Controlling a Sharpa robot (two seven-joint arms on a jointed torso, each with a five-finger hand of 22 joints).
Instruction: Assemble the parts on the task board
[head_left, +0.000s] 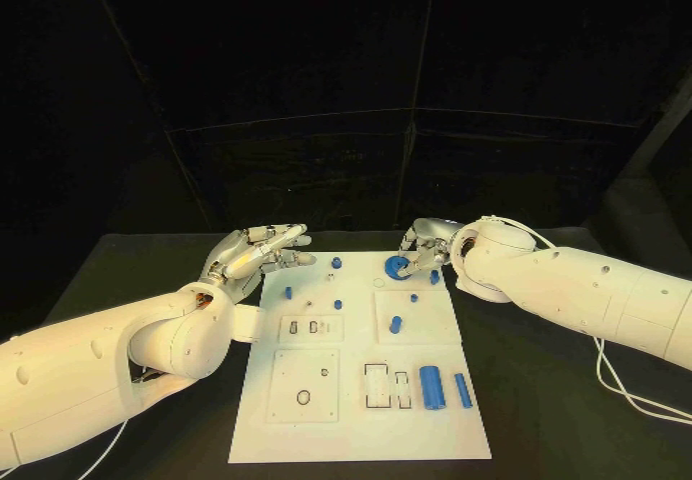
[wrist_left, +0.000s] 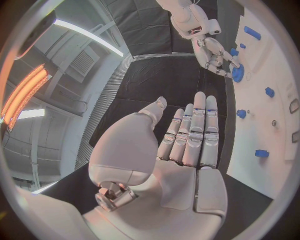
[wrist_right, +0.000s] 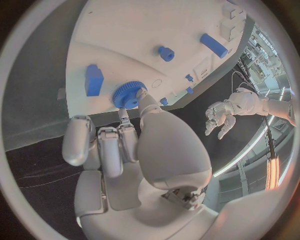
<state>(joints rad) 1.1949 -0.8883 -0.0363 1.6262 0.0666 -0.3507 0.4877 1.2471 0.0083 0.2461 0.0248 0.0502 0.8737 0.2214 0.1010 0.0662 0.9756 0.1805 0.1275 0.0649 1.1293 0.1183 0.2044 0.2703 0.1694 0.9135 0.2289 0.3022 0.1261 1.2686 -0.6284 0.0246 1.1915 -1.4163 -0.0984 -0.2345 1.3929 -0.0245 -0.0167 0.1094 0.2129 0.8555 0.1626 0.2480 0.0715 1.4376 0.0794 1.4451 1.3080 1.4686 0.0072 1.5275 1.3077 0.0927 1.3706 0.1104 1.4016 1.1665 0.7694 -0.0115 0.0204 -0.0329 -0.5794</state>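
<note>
The white task board (head_left: 361, 420) lies in the middle of the black table. A blue gear wheel (head_left: 395, 266) (wrist_right: 128, 95) (wrist_left: 237, 74) sits on its far part. My right hand (head_left: 428, 245) (wrist_right: 134, 145) (wrist_left: 214, 54) is at the wheel, and its thumb and a curled finger pinch the rim. My left hand (head_left: 260, 255) (wrist_left: 187, 142) (wrist_right: 220, 116) hovers over the board's far left corner, fingers straight and together, holding nothing. Small blue pegs (head_left: 336, 262) (head_left: 287, 293) stand near it.
More blue pegs (head_left: 395, 324) stand mid-board. A thick blue cylinder (head_left: 431, 386) and a slim bar (head_left: 463, 390) lie at the near right, beside dark slots (head_left: 378, 385). A white cable (head_left: 620, 385) runs over the table at the right.
</note>
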